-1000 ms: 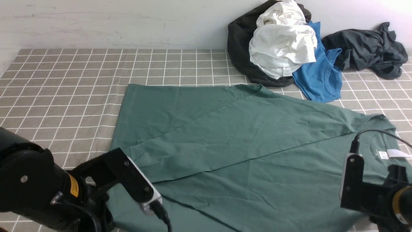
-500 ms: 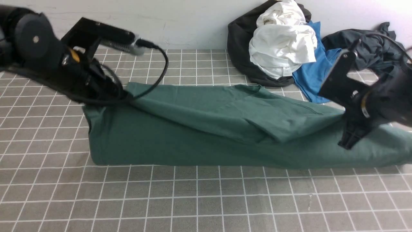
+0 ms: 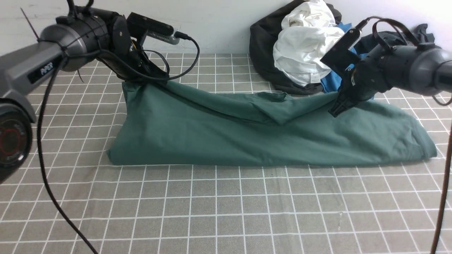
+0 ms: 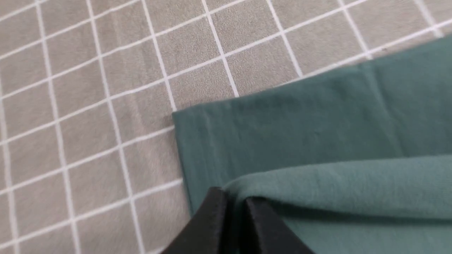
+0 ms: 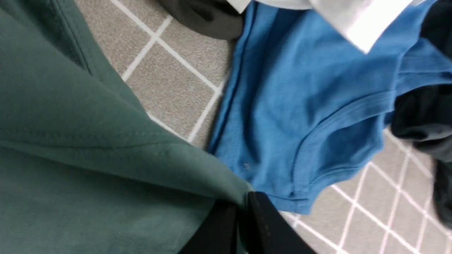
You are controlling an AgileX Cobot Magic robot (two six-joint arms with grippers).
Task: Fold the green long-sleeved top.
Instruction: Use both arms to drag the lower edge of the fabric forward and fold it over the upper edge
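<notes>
front view: the green long-sleeved top (image 3: 247, 141) lies across the middle of the table (image 3: 226, 211), each end pinched in a claw, left (image 4: 236, 211) and right (image 5: 238, 218). just beyond sit white cloth (image 3: 307, 53), black cloth (image 3: 263, 46) and a blue top (image 3: 331, 82), the right claw near the blue. its near edge now lies farther off than before.

Left arm (image 3: 26, 76), dark patch (image 3: 41, 72) on grey link: pale slanting letters, seemingly "PiPER", too small to be sure of each letter
Same arm, round black joint cover (image 3: 12, 135) with red ring: small pale marks around ring, unreadable
White cloth (image 3: 305, 53), small pale label (image 3: 314, 77) near lower edge: print too small to read
Wrist views: no readable text
</notes>
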